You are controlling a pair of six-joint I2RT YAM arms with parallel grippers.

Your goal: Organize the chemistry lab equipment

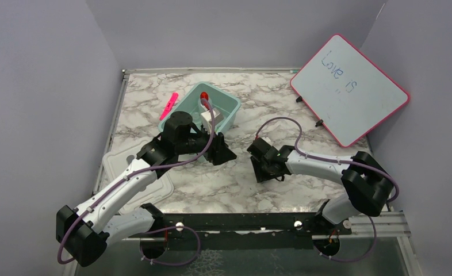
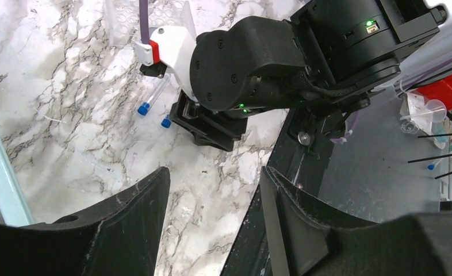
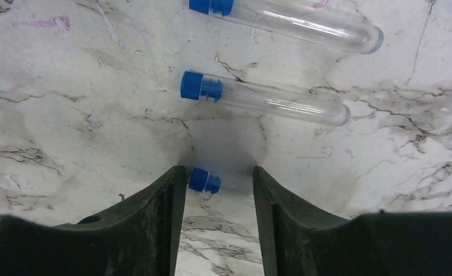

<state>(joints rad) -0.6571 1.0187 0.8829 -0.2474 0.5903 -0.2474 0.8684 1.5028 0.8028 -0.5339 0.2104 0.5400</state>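
Three clear test tubes with blue caps lie on the marble table. In the right wrist view, one tube [image 3: 287,20] is at the top and a second tube [image 3: 269,99] lies below it. The third tube's blue cap [image 3: 203,180] sits between the tips of my right gripper [image 3: 219,169] and touches the left finger. Its body runs behind the right finger. The jaws stand apart around it. My left gripper [image 2: 215,172] hangs open over bare marble with nothing between its fingers. From above, the left gripper [image 1: 221,152] faces the right gripper [image 1: 264,167]. A red-bulbed dropper [image 1: 204,95] lies in the teal bin [image 1: 226,106].
A pink marker [image 1: 169,105] lies left of the bin. The pink-framed whiteboard [image 1: 350,89] stands at the back right. A white lid [image 1: 117,167] lies at the left edge under my left arm. Grey walls close in the table on three sides.
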